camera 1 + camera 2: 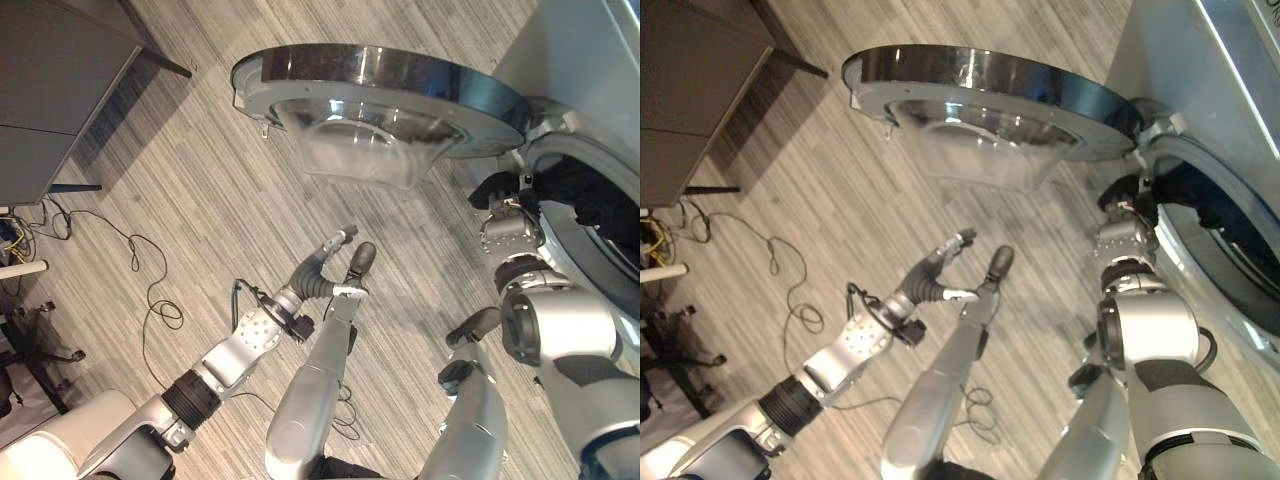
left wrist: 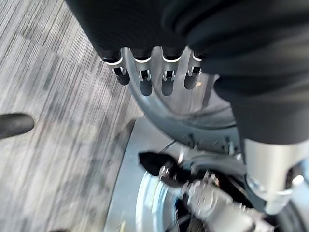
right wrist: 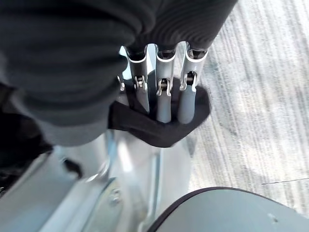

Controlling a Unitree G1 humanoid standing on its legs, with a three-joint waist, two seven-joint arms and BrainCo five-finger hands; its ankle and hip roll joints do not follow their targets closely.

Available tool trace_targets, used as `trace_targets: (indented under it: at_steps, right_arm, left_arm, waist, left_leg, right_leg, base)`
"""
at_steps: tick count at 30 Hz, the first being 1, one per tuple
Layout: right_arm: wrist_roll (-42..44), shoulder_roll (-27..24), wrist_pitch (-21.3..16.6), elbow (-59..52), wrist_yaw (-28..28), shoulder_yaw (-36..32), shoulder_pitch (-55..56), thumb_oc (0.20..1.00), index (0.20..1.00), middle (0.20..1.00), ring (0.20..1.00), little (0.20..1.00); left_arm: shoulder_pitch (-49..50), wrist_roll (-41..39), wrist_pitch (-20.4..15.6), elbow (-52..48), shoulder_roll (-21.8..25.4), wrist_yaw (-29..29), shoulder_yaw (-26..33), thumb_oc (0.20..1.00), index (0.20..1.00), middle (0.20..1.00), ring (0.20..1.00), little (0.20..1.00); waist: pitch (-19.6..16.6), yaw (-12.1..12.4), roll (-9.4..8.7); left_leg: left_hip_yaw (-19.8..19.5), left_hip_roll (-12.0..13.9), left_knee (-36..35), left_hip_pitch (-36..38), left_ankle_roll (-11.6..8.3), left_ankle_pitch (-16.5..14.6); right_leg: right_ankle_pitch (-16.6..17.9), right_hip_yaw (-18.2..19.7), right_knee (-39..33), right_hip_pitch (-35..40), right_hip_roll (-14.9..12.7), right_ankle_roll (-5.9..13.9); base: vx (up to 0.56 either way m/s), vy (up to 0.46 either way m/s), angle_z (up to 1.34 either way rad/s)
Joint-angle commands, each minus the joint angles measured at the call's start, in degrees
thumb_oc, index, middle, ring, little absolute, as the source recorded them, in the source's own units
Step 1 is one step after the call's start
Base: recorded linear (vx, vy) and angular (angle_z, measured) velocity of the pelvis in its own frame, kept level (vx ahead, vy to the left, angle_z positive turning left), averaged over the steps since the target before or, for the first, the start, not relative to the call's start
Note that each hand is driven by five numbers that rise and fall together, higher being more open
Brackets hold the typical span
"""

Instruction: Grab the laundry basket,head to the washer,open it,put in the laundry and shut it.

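Note:
The washer (image 1: 590, 60) stands at the right with its round glass door (image 1: 380, 100) swung wide open over the floor. Dark laundry (image 1: 590, 200) lies inside the drum opening (image 1: 1230, 250). My right hand (image 1: 505, 205) is at the front rim of that opening. In the right wrist view its straight fingers (image 3: 161, 96) rest on a dark piece of cloth (image 3: 159, 128) that hangs over the rim. My left hand (image 1: 335, 250) hovers over the floor below the door, open and holding nothing. The left wrist view looks past its fingers (image 2: 145, 77) at the right hand (image 2: 207, 195).
A dark cabinet (image 1: 50, 90) stands at the upper left. A chair base with castors (image 1: 40, 350) is at the left edge. Striped grey floor (image 1: 200, 190) stretches between the cabinet and the open door.

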Motion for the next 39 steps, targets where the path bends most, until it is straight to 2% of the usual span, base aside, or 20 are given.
trace_targets:
  at_steps: [1, 2, 3, 4, 7, 10, 11, 13, 14, 16, 19, 21, 23, 26, 30, 32, 34, 36, 39]
  right_arm:
    - [-2.08, -5.84, 0.5, -1.69, 1.49, 1.26, -2.98, 0.689, 0.689, 0.689, 0.689, 0.689]
    - [-2.34, -8.66, 0.11, -1.66, 0.99, 1.04, -3.76, 0.47, 0.47, 0.47, 0.47, 0.47]
    - [-2.37, -8.94, 0.2, -1.48, 0.99, 1.09, -3.97, 0.2, 0.2, 0.2, 0.2, 0.2]
    - [-2.79, -11.83, -0.52, -1.77, 0.21, 0.83, -4.23, 0.2, 0.2, 0.2, 0.2, 0.2]
    - [-3.62, -14.21, -0.99, -1.96, -0.71, 0.8, -4.09, 0.2, 0.2, 0.2, 0.2, 0.2]
    - [-4.58, -17.92, -2.15, -3.22, -2.25, 0.49, -3.73, 0.2, 0.2, 0.2, 0.2, 0.2]
    - [-5.33, -20.84, -3.4, -5.33, -3.25, 0.46, -3.87, 0.2, 0.2, 0.2, 0.2, 0.2]
    - [-5.46, -22.11, -4.16, -6.78, -3.83, 0.53, -4.15, 0.2, 0.2, 0.2, 0.2, 0.2]
    - [-4.23, -25.1, -7.12, -11.38, -4.52, -0.38, -4.96, 0.2, 0.2, 0.2, 0.2, 0.2]
    - [-3.66, -25.95, -8.92, -13.7, -5.03, -0.88, -4.88, 0.2, 0.2, 0.2, 0.2, 0.2]
    - [-4.6, -28.19, -16.17, -25.09, -7.86, -2.7, -4.56, 0.2, 0.2, 0.2, 0.2, 0.2]
    - [-6.65, -28.99, -19.64, -31.04, -10.04, -3.53, -4.44, 0.2, 0.2, 0.2, 0.2, 0.2]
    - [-10.98, -27.43, -22.85, -38.76, -13.73, -5.9, -1.75, 0.2, 0.2, 0.2, 0.2, 0.2]
    - [-14.4, -26.13, -25.08, -42.08, -18.02, -9.55, 0.61, 0.2, 0.2, 0.2, 0.2, 0.2]
    - [-15.14, -25.74, -24.54, -42.14, -19.32, -10.7, 1.55, 0.2, 0.2, 0.2, 0.2, 0.2]
    - [-16.98, -26.53, -21.81, -39.77, -19.39, -9.68, 3.29, 0.2, 0.2, 0.2, 0.2, 0.2]
    - [-17.64, -26.75, -20.79, -38.9, -19.5, -9.34, 3.63, 0.2, 0.2, 0.2, 0.2, 0.2]
    - [-19.79, -26.88, -17.04, -34.71, -19.64, -9.23, 6.7, 0.2, 0.2, 0.2, 0.2, 0.2]
    - [-20.18, -27.96, -15.59, -31.5, -19.35, -9.22, 7.16, 0.2, 0.2, 0.2, 0.2, 0.2]
  left_arm:
    - [-0.55, -1.53, -1.84, -3.56, -0.11, -0.49, -0.56, 1.0, 1.0, 1.0, 1.0, 1.0]
    - [0.02, -1.39, -1.89, -3.57, 0.17, -0.44, -0.16, 1.0, 1.0, 1.0, 1.0, 1.0]
    - [-0.08, -1.36, -1.86, -3.67, 0.08, -0.43, -0.25, 1.0, 1.0, 1.0, 1.0, 1.0]
    - [0.29, -0.91, -1.88, -3.35, 0.67, -0.15, 0.52, 1.0, 1.0, 1.0, 1.0, 1.0]
    - [0.73, -0.6, -1.97, -3.37, 0.93, 0.25, 1.38, 1.0, 1.0, 1.0, 1.0, 1.0]
    - [1.67, -0.48, -2.18, -3.57, 1.56, 0.98, 3.21, 1.0, 1.0, 1.0, 1.0, 1.0]
    - [2.49, -0.45, -2.37, -3.97, 2.14, 1.27, 4.45, 1.0, 1.0, 1.0, 1.0, 1.0]
    - [2.84, -0.51, -2.37, -4.39, 2.42, 1.19, 4.96, 1.0, 1.0, 1.0, 1.0, 1.0]
    - [3.64, -0.27, -2.25, -4.66, 2.72, 1.22, 6.0, 1.0, 1.0, 1.0, 1.0, 1.0]
    - [3.89, -0.31, -2.17, -4.73, 2.75, 1.17, 6.51, 1.0, 1.0, 1.0, 1.0, 1.0]
    - [5.16, -1.11, -1.98, -3.97, 2.83, 0.92, 7.25, 1.0, 1.0, 1.0, 1.0, 1.0]
    - [5.88, -1.48, -2.07, -3.98, 3.24, 1.09, 7.51, 1.0, 1.0, 1.0, 1.0, 1.0]
    - [6.73, -2.09, -1.94, -3.92, 3.53, 1.01, 8.18, 1.0, 1.0, 1.0, 1.0, 1.0]
    - [7.75, -2.48, -2.29, -3.87, 4.7, 0.97, 8.33, 1.0, 1.0, 1.0, 1.0, 1.0]
    - [8.66, -2.36, -2.27, -3.91, 5.52, 0.93, 8.76, 1.0, 1.0, 1.0, 1.0, 1.0]
    - [9.35, -2.03, -2.48, -3.89, 6.16, 1.1, 9.69, 1.0, 1.0, 1.0, 1.0, 1.0]
    - [9.79, -1.88, -2.61, -3.98, 6.21, 1.14, 10.0, 1.0, 1.0, 1.0, 1.0, 1.0]
    - [10.83, -1.67, -3.07, -3.85, 6.49, 1.68, 12.02, 1.0, 1.0, 1.0, 1.0, 1.0]
    - [11.27, -1.5, -3.31, -4.17, 7.01, 1.79, 12.71, 1.0, 1.0, 1.0, 1.0, 1.0]
  waist:
    - [1.92, 2.34, 2.19]
    - [1.92, 2.56, 2.45]
    - [1.92, 2.63, 2.62]
    - [1.91, 2.64, 2.83]
    - [1.9, 2.54, 2.91]
    - [1.89, 2.02, 2.44]
    - [1.88, 1.43, 1.85]
    - [1.88, 1.19, 1.66]
    - [1.57, 0.27, 0.78]
    - [1.46, -0.19, 0.37]
    - [0.66, -1.95, -1.3]
    - [0.22, -3.1, -1.99]
    - [0.03, -4.47, -2.64]
    - [-0.63, -5.47, -3.31]
    - [-0.8, -5.88, -3.49]
    - [-0.65, -6.39, -3.52]
    - [-0.7, -6.51, -3.57]
    - [-0.05, -7.46, -3.46]
    - [0.0, -7.48, -3.49]
  left_leg:
    - [5.68, -1.29, 1.76, 1.64, 1.32, -8.51]
    - [5.63, -1.36, 1.6, 1.48, 1.33, -8.4]
    - [5.57, -1.37, 1.54, 1.45, 1.32, -8.35]
    - [5.7, -1.37, 1.18, 1.41, 1.3, -8.18]
    - [5.97, -1.48, 0.75, 1.6, 1.3, -8.04]
    - [6.4, -1.37, 0.56, 2.29, 1.33, -8.19]
    - [6.92, -1.2, 0.56, 2.97, 1.34, -8.44]
    - [7.12, -1.14, 0.56, 3.38, 1.37, -8.6]
    - [7.48, -1.0, 0.5, 4.13, 1.38, -8.96]
    - [7.6, -0.85, 0.47, 4.39, 1.38, -9.1]
    - [7.96, -0.45, 0.5, 5.46, 1.3, -9.57]
    - [8.11, -0.18, 0.89, 5.83, 1.31, -9.98]
    - [8.26, -0.04, 1.65, 6.1, 1.29, -10.67]
    - [8.36, 0.11, 2.36, 6.25, 1.25, -11.22]
    - [8.61, 0.22, 2.49, 6.28, 1.24, -11.38]
    - [9.15, 0.51, 2.81, 6.13, 1.19, -11.43]
    - [9.32, 0.6, 2.94, 6.12, 1.16, -11.52]
    - [9.97, 1.01, 3.17, 6.08, 1.15, -11.68]
    - [10.27, 1.13, 3.05, 5.96, 1.11, -11.54]
  right_leg:
    - [-1.5, -1.28, -2.31, 1.73, -0.52, 2.13]
    - [-1.68, -1.36, -2.27, 1.78, -0.58, 2.17]
    - [-1.7, -1.43, -2.26, 1.78, -0.6, 2.17]
    - [-1.98, -1.33, -2.19, 1.73, -0.6, 2.15]
    - [-2.13, -1.2, -2.0, 1.66, -0.55, 2.1]
    - [-2.08, -0.47, -2.19, 1.94, -0.29, 2.01]
    - [-1.85, 0.07, -2.56, 2.32, -0.11, 1.99]
    - [-1.69, 0.5, -2.79, 2.48, -0.01, 2.03]
    - [-1.32, 0.94, -3.3, 2.92, 0.21, 2.17]
    - [-1.19, 1.13, -3.46, 3.09, 0.28, 2.23]
    - [-1.14, 2.02, -3.73, 3.9, 0.74, 2.14]
    - [-1.21, 2.35, -3.52, 4.23, 0.84, 2.01]
    - [-1.52, 2.74, -3.33, 4.65, 1.02, 1.78]
    - [-1.75, 2.95, -3.07, 5.06, 1.14, 1.62]
    - [-2.0, 3.33, -2.56, 4.72, 1.15, 1.42]
    - [-2.26, 3.79, -1.89, 4.24, 1.2, 1.18]
    - [-2.38, 4.03, -1.66, 4.05, 1.18, 1.12]
    - [-2.34, 4.69, -1.27, 3.26, 1.33, 1.02]
    - [-2.24, 4.9, -1.31, 2.84, 1.35, 1.07]
  base:
    - [0.02, -0.015, 0.11]
    - [0.01, -0.007, 0.13]
    - [0.02, -0.022, 0.16]
    - [0.02, -0.018, 0.17]
    - [0.02, 0.0, 0.18]
    - [0.01, 0.016, 0.08]
    - [0.01, 0.037, 0.07]
    - [0.01, 0.044, 0.03]
    - [0.01, 0.033, -0.04]
    - [0.01, 0.032, -0.07]
    - [0.02, 0.007, -0.08]
    - [0.02, 0.008, -0.09]
    - [0.01, -0.002, -0.05]
    - [0.01, -0.027, -0.07]
    - [0.0, -0.003, -0.02]
    - [0.01, 0.015, -0.06]
    - [0.0, -0.002, -0.09]
    - [0.0, -0.015, -0.12]
    - [0.0, -0.015, -0.07]
